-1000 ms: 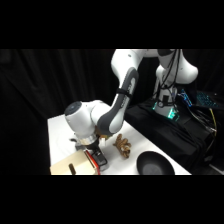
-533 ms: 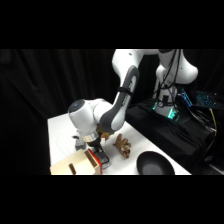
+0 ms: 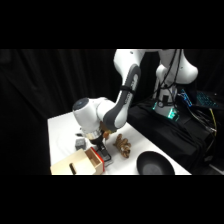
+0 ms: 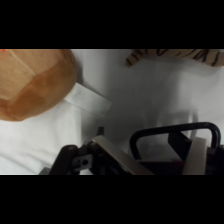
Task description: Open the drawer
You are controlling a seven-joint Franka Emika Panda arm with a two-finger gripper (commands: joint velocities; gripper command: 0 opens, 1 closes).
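Side view checked first: gripper [image 3: 98, 146] down low at the near-left of the white table [image 3: 62, 127], right at the reddish front of the drawer [image 3: 96, 159], which sits in the pale wooden cabinet [image 3: 67, 166] at the picture's bottom edge. Noted nearby: grey cube [image 3: 80, 144] just behind the cabinet, striped brown toy [image 3: 121, 145], and black bowl [image 3: 154, 164] well apart.

Wrist view: fingers [image 4: 197, 156] apart, flanking the black loop handle [image 4: 175, 131]. Contact with the handle not confirmed.

Recommended for the pull: close firmly on the handle bar and draw straight out along the drawer's line, slow and level. Avoid any sideways drag, judged likely to shift the light cabinet rather than slide the drawer.

No brands, labels or legible writing found.
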